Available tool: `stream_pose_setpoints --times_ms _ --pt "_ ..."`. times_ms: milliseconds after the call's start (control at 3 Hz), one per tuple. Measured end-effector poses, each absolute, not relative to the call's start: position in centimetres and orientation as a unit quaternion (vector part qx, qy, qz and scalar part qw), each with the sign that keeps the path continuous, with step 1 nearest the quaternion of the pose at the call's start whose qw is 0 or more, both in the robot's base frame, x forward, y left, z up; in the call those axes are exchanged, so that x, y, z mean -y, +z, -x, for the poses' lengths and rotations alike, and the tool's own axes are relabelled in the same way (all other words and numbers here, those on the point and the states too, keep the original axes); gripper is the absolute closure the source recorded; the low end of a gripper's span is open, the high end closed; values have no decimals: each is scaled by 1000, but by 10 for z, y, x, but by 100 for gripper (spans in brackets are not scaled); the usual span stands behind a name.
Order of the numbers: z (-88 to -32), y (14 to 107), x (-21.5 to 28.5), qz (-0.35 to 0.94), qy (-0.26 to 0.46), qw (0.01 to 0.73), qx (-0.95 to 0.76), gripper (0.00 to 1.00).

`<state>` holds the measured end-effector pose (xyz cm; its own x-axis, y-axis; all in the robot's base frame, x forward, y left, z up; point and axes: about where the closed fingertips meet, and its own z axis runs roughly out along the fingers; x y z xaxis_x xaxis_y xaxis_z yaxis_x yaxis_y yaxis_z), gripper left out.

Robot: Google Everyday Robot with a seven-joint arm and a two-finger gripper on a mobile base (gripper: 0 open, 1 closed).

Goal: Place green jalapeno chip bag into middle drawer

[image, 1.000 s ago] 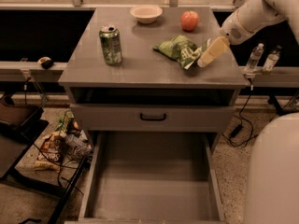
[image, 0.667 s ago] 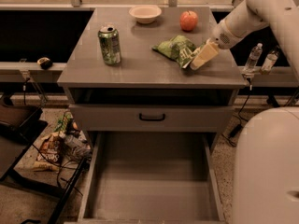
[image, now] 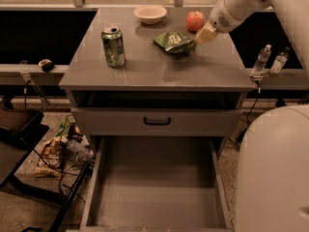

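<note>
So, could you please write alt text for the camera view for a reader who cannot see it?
The robot's end effector sits at the right edge of a crumpled green jalapeno chip bag on a grey cabinet top that also holds a red fruit, a pale bowl and a green soda can. Below, the middle drawer stands pulled open and empty.

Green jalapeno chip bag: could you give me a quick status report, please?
Hand at right edge of green jalapeno chip bag. Bag lying on cabinet top. Middle drawer open below. Apple close behind hand.
</note>
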<state>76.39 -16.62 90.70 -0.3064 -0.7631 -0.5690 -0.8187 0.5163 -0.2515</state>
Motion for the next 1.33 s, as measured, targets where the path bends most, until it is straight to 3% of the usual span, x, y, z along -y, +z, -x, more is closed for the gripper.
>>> stream_pose_setpoints --times_ms 333,1333 --pt "-763 909 165 491 42 328 -806 70" --pt "-765 920 154 524 4 285 -803 1"
